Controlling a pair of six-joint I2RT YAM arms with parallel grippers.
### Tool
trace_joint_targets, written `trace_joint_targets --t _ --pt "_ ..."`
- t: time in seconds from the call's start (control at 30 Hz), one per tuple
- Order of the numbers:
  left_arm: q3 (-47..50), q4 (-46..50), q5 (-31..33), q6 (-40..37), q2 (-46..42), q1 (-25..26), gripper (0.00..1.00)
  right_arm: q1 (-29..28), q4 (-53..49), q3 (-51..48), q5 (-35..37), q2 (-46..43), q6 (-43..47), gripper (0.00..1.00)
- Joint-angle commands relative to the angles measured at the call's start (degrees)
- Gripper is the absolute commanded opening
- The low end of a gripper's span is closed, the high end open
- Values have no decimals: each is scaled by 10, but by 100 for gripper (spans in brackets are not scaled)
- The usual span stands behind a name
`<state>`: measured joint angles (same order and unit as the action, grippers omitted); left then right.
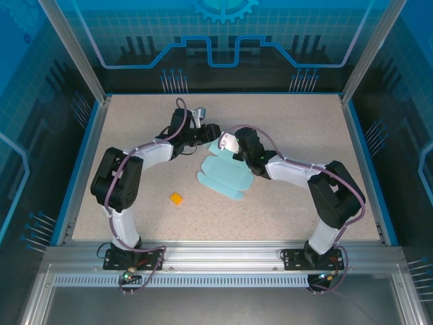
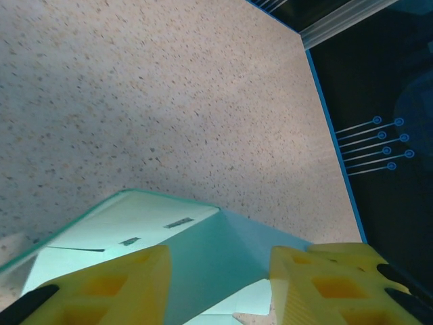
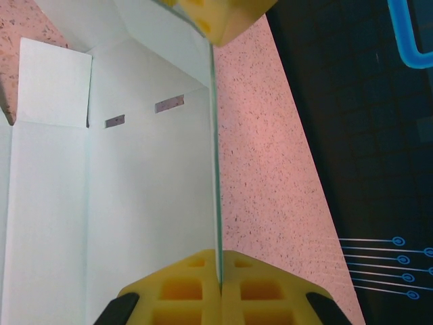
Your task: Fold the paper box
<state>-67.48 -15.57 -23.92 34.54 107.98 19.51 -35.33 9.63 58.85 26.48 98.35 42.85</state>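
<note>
Paper box (image 1: 222,175): pale light-blue thin card, die-cut, partly folded, flat flaps spread on speckled beige bench (image 1: 304,122) just beneath both hands. Right hand (image 3: 221,267) clamped tight on thin edge of a raised panel, card upright between yellow cut-out fingers (image 3: 183,291). Two small slots (image 3: 169,103) in panel left of that grip. Left hand (image 2: 220,284) part open, blocky yellow fingers (image 2: 101,288) either side of a raised creased panel. Arms bent inward, hands nearly meeting over box's far end. Small orange square (image 1: 176,198) flat on bench, well apart on near side of left hand.
</note>
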Motion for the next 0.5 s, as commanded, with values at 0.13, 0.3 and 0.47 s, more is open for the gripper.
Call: trace_joint_targets --t 0.13,0.3,0.47 --pt "-11 -30 -33 54 13 29 46 8 -1 5 -9 -11 -27 0" --pt "-4 -62 -32 84 14 42 46 8 -1 6 -16 -10 -36 0" --pt "1 -74 -21 89 18 41 46 9 1 1 -19 -13 -38 0"
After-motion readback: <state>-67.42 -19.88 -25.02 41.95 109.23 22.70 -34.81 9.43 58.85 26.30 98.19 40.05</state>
